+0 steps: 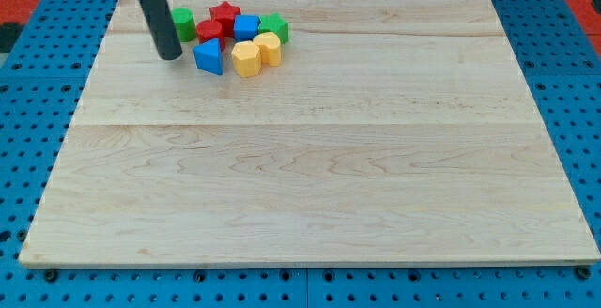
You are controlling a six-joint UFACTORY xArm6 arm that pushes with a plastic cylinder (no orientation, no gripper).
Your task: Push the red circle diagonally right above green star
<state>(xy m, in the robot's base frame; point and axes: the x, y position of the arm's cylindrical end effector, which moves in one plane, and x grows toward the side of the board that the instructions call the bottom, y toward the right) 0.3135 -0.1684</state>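
The red circle [208, 31] sits in a tight cluster near the view's top left, between a green round block [184, 23] on its left and a blue cube [246, 26] on its right. The green star [274, 27] is at the cluster's right end. A red star [224, 13] lies just above the red circle. My tip [170, 56] rests on the board to the left of and slightly below the red circle, just below the green round block and left of the blue triangle [209, 56].
Two yellow blocks, one [246, 59] and another [269, 48], lie below the blue cube and green star. The wooden board [310, 177] sits on a blue pegboard, and its top edge runs close behind the cluster.
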